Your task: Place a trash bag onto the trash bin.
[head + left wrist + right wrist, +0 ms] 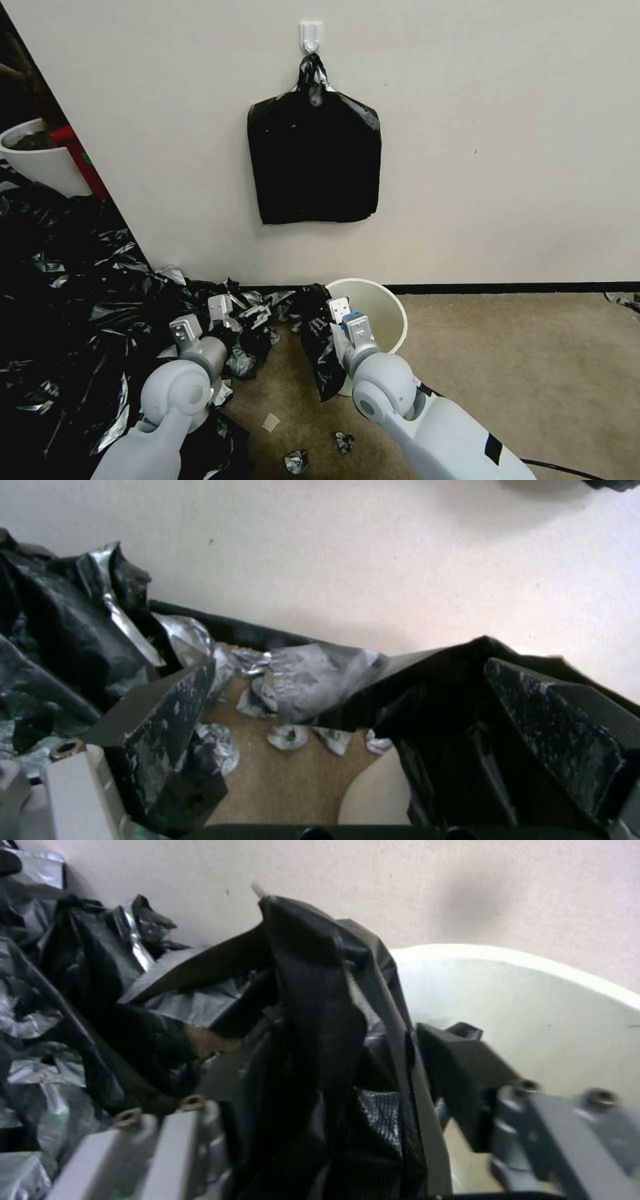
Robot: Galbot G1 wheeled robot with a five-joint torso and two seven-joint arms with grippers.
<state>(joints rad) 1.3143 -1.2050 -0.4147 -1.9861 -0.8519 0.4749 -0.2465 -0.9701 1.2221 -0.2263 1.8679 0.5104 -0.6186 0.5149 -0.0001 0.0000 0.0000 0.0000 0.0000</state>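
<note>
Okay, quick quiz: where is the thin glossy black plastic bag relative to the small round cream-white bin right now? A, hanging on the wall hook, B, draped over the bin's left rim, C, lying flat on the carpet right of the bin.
B: the thin glossy black plastic bag hangs over the left rim of the small round cream-white bin, at the right gripper.

A plain indoor room, perhaps an office: bare cream painted wall [500,133] with black baseboard [513,288], short brown carpet [533,373], and a white plastic wall hook [311,35].
</note>
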